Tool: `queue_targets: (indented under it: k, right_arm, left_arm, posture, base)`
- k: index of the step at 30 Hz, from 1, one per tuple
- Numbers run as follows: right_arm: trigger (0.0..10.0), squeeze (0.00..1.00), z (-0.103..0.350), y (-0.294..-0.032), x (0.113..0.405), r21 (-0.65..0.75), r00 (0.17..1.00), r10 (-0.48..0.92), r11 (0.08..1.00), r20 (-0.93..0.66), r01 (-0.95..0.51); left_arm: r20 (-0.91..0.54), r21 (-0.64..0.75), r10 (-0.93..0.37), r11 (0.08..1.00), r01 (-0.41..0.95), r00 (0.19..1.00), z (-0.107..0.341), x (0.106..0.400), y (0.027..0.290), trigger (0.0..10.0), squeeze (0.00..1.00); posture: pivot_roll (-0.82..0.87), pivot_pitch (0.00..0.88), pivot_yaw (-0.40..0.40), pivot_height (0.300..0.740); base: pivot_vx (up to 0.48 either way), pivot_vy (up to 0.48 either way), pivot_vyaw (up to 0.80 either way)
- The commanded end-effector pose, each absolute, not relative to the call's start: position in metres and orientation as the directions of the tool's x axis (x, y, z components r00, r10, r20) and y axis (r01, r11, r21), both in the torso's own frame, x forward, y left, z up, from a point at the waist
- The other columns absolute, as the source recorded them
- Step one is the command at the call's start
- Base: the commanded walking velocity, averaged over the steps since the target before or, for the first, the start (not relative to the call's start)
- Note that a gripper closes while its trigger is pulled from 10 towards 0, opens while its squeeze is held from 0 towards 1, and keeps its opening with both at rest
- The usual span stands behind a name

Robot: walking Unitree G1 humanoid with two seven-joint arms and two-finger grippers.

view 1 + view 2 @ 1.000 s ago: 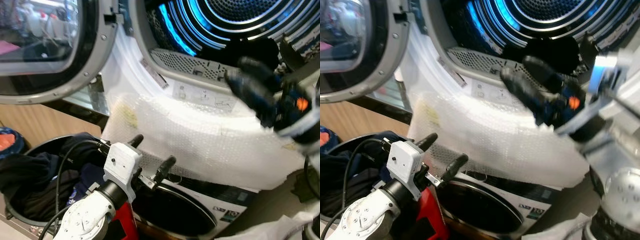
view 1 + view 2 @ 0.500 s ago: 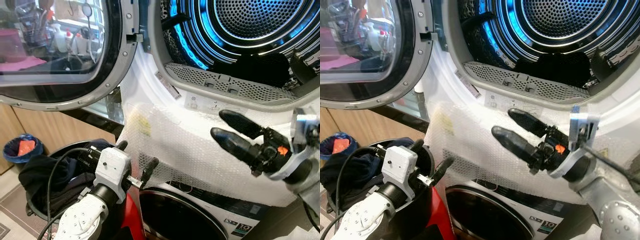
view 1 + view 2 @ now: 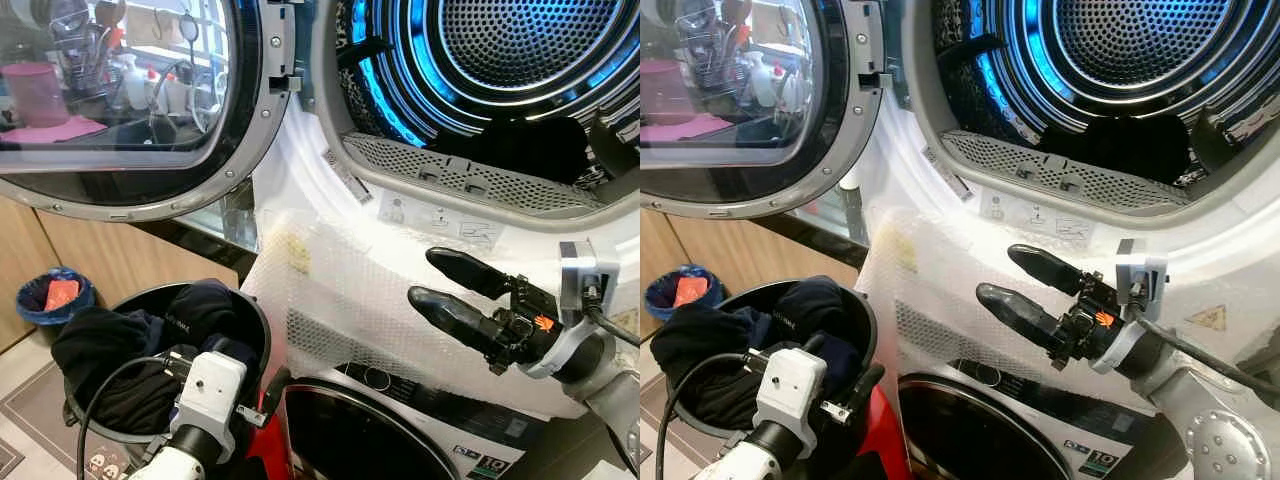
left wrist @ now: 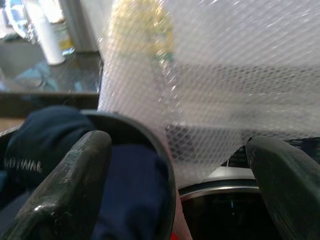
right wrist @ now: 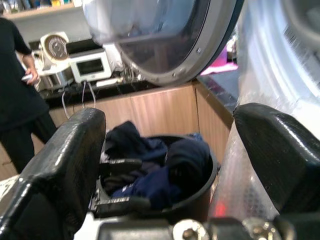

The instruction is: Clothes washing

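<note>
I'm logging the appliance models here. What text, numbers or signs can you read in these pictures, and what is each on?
"10": white badge on the lower machine's front panel; the rest of that badge is too small to read.
Yellow triangular warning sign, no legible words: upper machine's front.
Instruction stickers below the drum opening: pictograms, too small to read.
White lettering on a dark garment in the basket: too blurred to read.

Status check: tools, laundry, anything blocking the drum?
Right tool open, empty, below drum opening. Left tool open over round black basket of dark clothes. One dark garment in drum. White bubble wrap drapes the front.
</note>
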State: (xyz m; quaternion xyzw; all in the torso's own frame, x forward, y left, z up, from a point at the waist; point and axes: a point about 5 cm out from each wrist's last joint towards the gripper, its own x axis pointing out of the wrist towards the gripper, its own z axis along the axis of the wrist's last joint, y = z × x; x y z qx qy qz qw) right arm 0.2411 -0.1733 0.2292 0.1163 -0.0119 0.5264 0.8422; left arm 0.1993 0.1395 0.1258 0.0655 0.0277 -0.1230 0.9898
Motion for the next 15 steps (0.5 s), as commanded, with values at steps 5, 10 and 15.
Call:
queue_targets:
  k: [5,10,15]
  right_arm:
    - [10.0,0.00,0.220,-0.172,0.237,0.199,0.422,0.902,0.398,0.093,-0.896]
    - [10.0,0.00,0.209,-0.168,0.229,0.205,0.380,0.924,0.367,0.029,-0.907]
    - [10.0,0.00,0.194,-0.165,0.222,0.210,0.357,0.933,0.358,-0.043,-0.910]
  left_arm:
    - [-0.102,0.079,-0.194,0.976,0.202,0.976,0.115,0.197,0.147,10.0,0.00]
    - [-0.114,0.059,-0.154,0.985,0.161,0.982,0.109,0.197,0.155,10.0,0.00]
    - [-0.141,0.031,-0.115,0.992,0.121,0.983,0.101,0.197,0.162,10.0,0.00]
  posture:
    - [0.11,0.000,-0.133,0.740]
    - [0.11,0.000,-0.132,0.740]
    - [0.10,0.000,-0.132,0.740]
  base:
    - [0.000,0.000,0.00]
    - [0.000,0.000,0.00]
    - [0.000,0.000,0.00]
